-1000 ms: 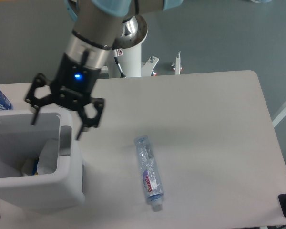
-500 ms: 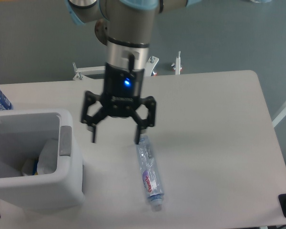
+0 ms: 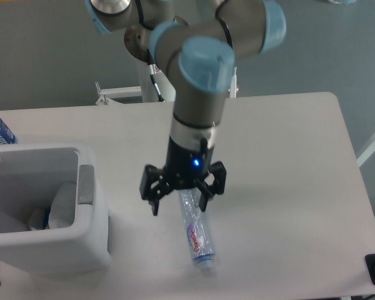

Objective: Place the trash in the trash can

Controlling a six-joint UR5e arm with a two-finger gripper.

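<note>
the gripper (image 3: 178, 204) hangs right of the trash can (image 3: 94, 240), fingers (image 3: 154, 206) spread wide and empty high above the flattened bottle (image 3: 196, 234), apparently lining up a grasp.

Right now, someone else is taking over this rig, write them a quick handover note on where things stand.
Pincer: open, still coming down toward the flattened bottle, fingers well above it, not closed on it.
Flattened bottle: lying on the table, right of the trash can, cap end toward the near edge.
Trash can: at the left, some white material already inside; whether that is the wrapper scrap cannot be told.
Under way: approach to the bottle.
Left: close on the bottle, lift, carry it left and drop it in the trash can.
</note>
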